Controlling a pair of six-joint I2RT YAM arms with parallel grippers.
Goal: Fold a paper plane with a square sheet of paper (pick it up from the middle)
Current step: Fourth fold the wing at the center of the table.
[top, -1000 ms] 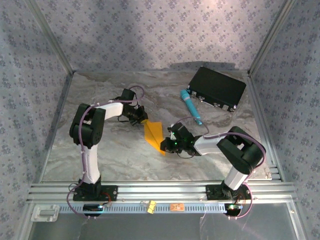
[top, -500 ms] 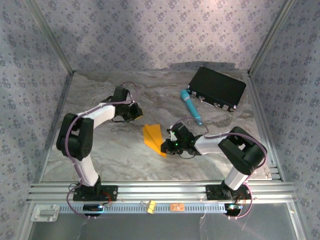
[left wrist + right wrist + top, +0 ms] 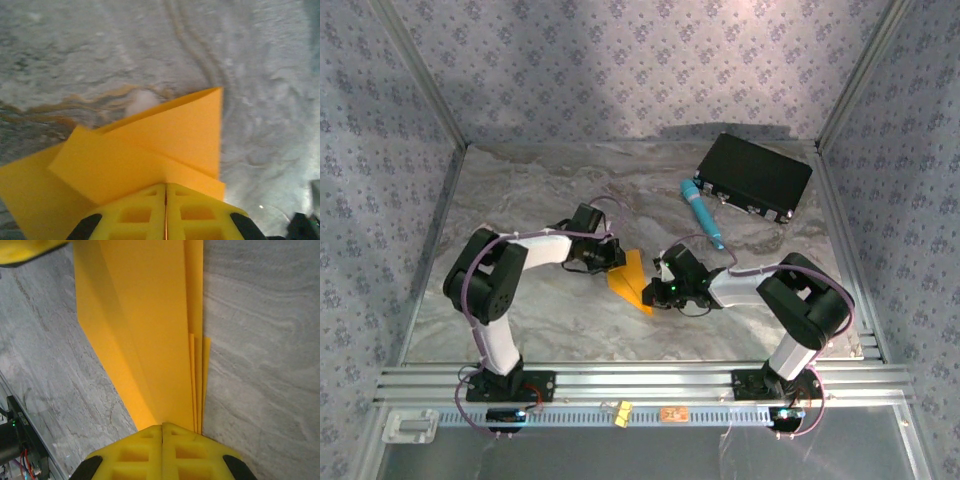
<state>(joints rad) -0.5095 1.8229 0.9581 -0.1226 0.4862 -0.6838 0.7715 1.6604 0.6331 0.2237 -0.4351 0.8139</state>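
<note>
Our left gripper (image 3: 607, 257) has its two yellow pads pressed flat together (from its wrist the seam between them is a hairline). Its tip sits low on the far, wider end of the paper plane (image 3: 631, 277). We cannot tell whether a layer is nipped in that seam or the closed tip merely bears down on the paper. Our right gripper (image 3: 661, 290) is closed in the same way and meets the plane at its nearer, narrower end. There several stacked edges of the plane (image 3: 145, 330) run side by side right up to the pads, and again we cannot say whether it pinches or presses. Between the two grippers the plane lies on the table (image 3: 540, 320), near its middle. What we see is not a flat square but a long wedge with overlapping flaps and layered lengthwise folds. So we judge the pick-up, the nose folds and at least one long fold to be done. What seems left is to firm the last creases, set the wings if they are not yet formed, and let go. A teal pen (image 3: 703, 214) and a black box (image 3: 756, 175) lie well apart toward the far right and look irrelevant to the folding.
</note>
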